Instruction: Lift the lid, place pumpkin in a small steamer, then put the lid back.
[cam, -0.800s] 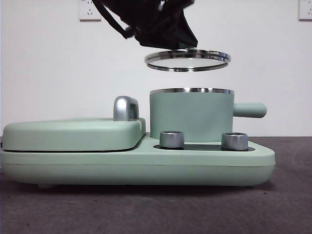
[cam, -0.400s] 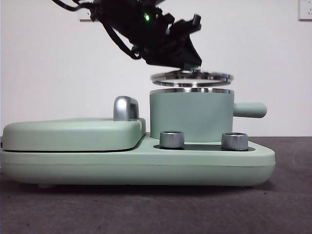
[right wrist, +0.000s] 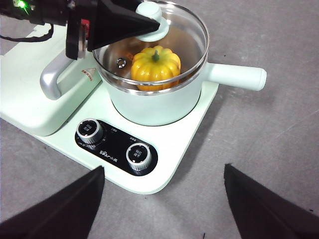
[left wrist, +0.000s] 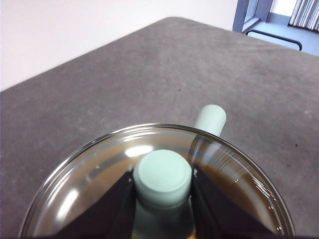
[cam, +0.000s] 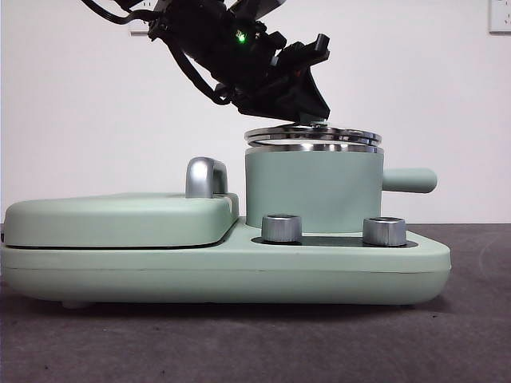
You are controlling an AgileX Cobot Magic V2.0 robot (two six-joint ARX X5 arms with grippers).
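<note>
My left gripper (cam: 310, 114) is shut on the mint-green knob (left wrist: 163, 175) of the glass lid (cam: 313, 136). The lid sits at the steel rim of the small steamer (cam: 311, 191), slightly tilted. The right wrist view shows the yellow-orange pumpkin (right wrist: 155, 67) inside the steamer (right wrist: 154, 107), under the lid (right wrist: 187, 35). The left gripper (right wrist: 142, 22) reaches in from the grill side. The steamer's side handle (cam: 409, 180) points away from the grill. My right gripper (right wrist: 160, 172) is open and empty, high above the control panel.
The wide flat grill cover (cam: 120, 219) with its steel handle (cam: 205, 177) lies beside the steamer on the same mint-green base (cam: 239, 275). Two steel dials (cam: 281, 228) (cam: 384, 231) stand in front of the steamer. Dark grey table surrounds the base.
My left gripper has lowered the lid from well above the steamer down onto its rim. The steamer and base have not moved.
</note>
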